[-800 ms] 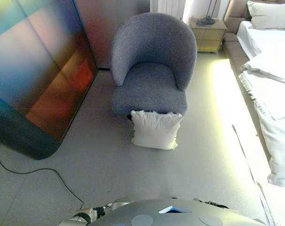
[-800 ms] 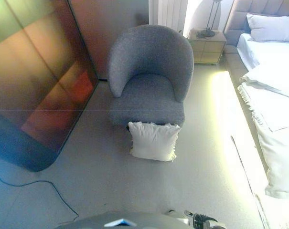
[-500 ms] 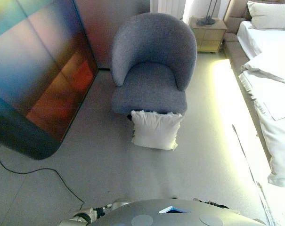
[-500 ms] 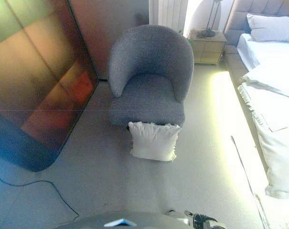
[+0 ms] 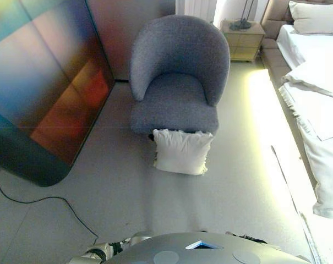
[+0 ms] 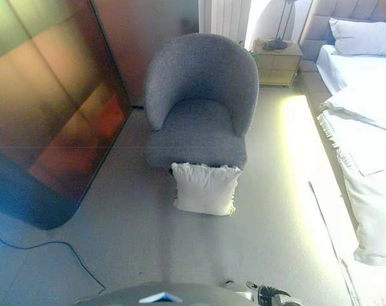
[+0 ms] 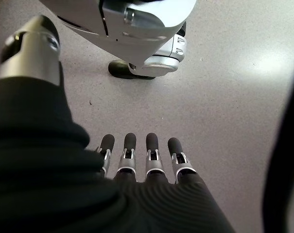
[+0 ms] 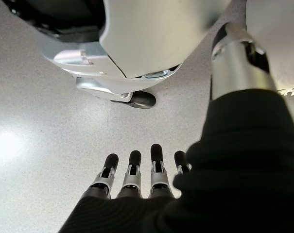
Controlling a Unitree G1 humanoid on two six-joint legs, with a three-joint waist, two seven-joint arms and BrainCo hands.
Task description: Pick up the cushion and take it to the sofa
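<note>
White cushion (image 5: 183,152) is sitting upright on the floor (image 5: 127,192), leaning against the front edge of the grey armchair (image 5: 177,77). It's square, soft, with frilled edges at top and side. Armchair is a rounded tub shape in nubby woven fabric. Neither of my hands is touching the cushion.

My left robot hand (image 7: 142,162) is hanging over speckled grey floor, fingers straight and relaxed, holding nothing. My right robot hand (image 8: 137,182) is doing the same: fingers extended, empty.

A large glossy dark panel (image 5: 39,82) is leaning to my left. Bed (image 5: 315,88) with white rumpled linens is on my right, and a pale wooden nightstand (image 5: 243,38) beyond the armchair.
</note>
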